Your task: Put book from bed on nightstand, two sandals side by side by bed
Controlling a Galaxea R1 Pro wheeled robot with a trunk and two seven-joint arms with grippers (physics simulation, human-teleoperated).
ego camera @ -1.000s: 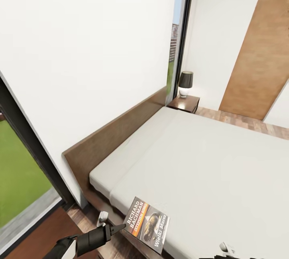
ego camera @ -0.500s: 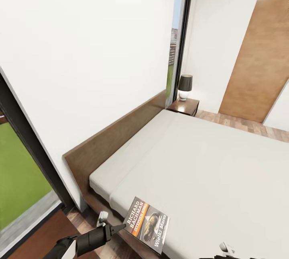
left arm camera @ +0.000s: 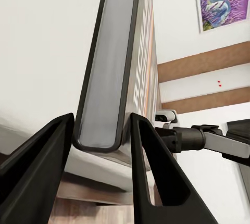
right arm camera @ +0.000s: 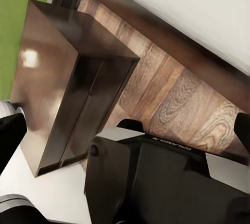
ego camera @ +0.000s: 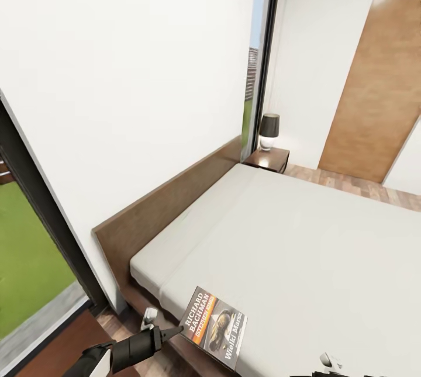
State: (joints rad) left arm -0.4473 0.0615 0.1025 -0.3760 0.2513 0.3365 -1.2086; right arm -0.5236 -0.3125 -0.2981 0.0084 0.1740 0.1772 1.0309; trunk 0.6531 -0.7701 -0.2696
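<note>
Left gripper [left arm camera: 101, 135]: both black wedge fingers pressed flat against the covers of the book [ego camera: 214, 320], clamping its spine edge, presumably to lift it clear for transfer. The book is a thin glossy paperback (orange and white cover), held between the fingers at the near corner of the bed [ego camera: 304, 237], on smooth pale mattress over dark wood. The far nightstand [ego camera: 268, 159] stands well beyond. Right gripper's state cannot be told

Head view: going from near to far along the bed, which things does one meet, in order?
Left hand → book → mattress of the bed → nightstand → lamp standing on it.
</note>
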